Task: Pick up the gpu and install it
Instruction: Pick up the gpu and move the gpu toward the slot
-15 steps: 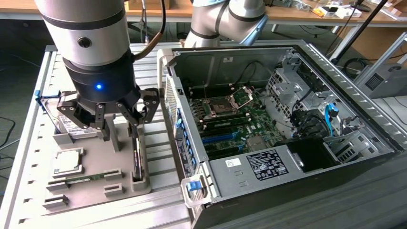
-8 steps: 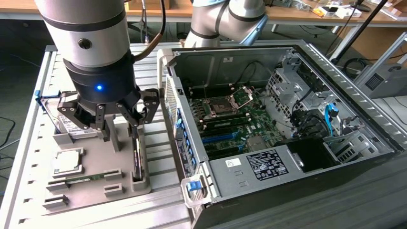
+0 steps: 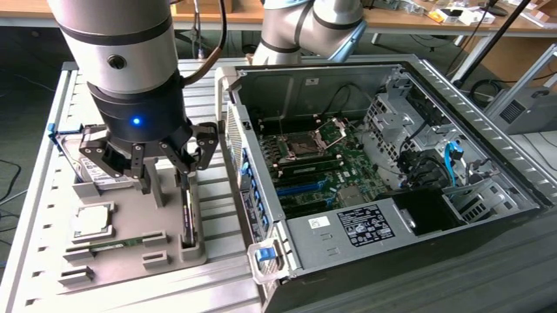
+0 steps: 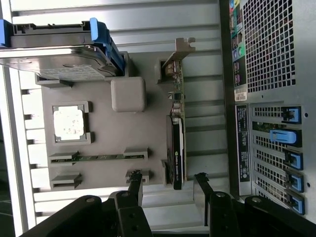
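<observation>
- Wrist view: end effector (image 4: 168,176) wide open, empty, straddling gpu (image 4: 177,148), which stands edge-on in grey tray (image 4: 148,133).
- Exterior view: end effector hides part of gpu.

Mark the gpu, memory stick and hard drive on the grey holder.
gpu (image 4: 177,148): wrist view, on the dark card's upturned edge, about mid-length.
memory stick (image 4: 101,158): wrist view, middle of the green strip.
hard drive (image 4: 54,59): wrist view, on its silver casing.

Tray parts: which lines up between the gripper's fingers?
The gpu, the dark on-edge card with a silver bracket; CPU, memory stick and hard drive lie aside.
</observation>
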Motion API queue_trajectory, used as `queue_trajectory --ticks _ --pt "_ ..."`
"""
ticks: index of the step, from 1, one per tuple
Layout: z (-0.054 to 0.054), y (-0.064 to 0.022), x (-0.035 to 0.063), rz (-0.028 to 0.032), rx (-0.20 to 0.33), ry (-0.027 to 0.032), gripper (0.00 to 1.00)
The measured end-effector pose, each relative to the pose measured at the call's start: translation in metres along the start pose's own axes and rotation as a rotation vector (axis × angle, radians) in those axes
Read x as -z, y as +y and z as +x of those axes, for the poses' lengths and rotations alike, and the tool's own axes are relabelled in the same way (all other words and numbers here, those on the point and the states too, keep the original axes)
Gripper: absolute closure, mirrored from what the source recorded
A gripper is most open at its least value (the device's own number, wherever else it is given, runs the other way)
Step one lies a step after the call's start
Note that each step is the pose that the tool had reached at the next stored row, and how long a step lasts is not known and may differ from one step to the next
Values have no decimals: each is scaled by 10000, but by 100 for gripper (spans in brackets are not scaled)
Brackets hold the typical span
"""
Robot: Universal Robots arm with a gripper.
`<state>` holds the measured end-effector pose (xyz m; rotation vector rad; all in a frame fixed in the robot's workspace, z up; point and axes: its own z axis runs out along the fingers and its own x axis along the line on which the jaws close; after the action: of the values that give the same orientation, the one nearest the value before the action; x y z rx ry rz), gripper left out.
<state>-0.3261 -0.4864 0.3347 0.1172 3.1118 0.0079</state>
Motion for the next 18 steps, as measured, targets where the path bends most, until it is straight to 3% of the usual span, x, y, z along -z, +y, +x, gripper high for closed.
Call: queue_trajectory --ticks 18 --pt "-42 3 -47 0 1 0 46"
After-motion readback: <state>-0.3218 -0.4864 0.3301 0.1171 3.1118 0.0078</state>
